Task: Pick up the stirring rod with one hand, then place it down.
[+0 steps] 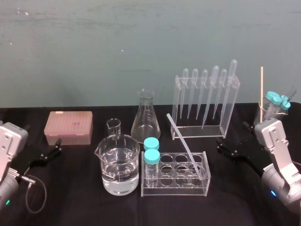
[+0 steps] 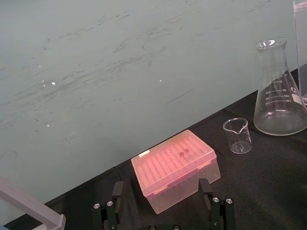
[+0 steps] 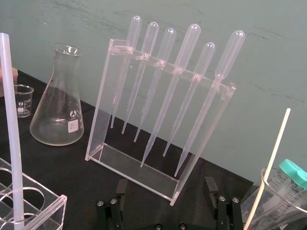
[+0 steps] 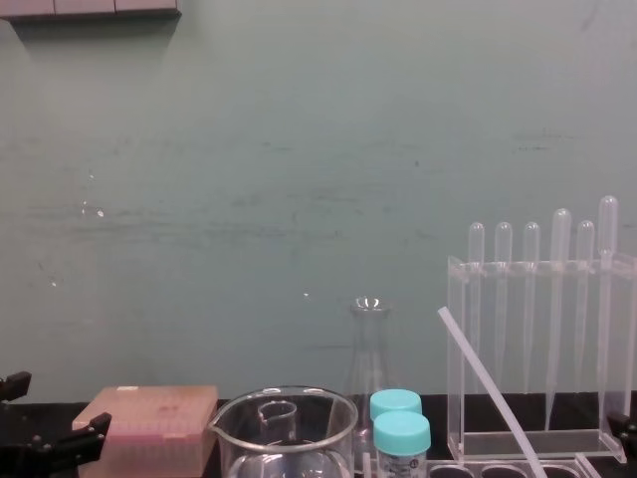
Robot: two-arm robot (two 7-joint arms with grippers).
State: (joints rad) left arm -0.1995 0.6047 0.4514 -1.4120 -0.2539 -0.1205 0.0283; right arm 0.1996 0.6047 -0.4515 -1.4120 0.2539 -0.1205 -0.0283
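Leaning stirring rod (image 1: 186,147) and capped vials (image 1: 151,159) in tube rack (image 1: 175,190); water (image 1: 120,178) in beaker (image 1: 117,150)

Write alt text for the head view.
A translucent stirring rod leans slantwise in a clear tube rack at table centre, untouched. The left gripper and right gripper rest low on either side, jaws open, among a water beaker, flask and pipette stand.

Open table (image 1: 237,193) lies right of the tube rack (image 1: 174,189); pipette rack (image 1: 229,106) behind, beaker (image 1: 117,165) left, stirring rod (image 1: 186,145) across.
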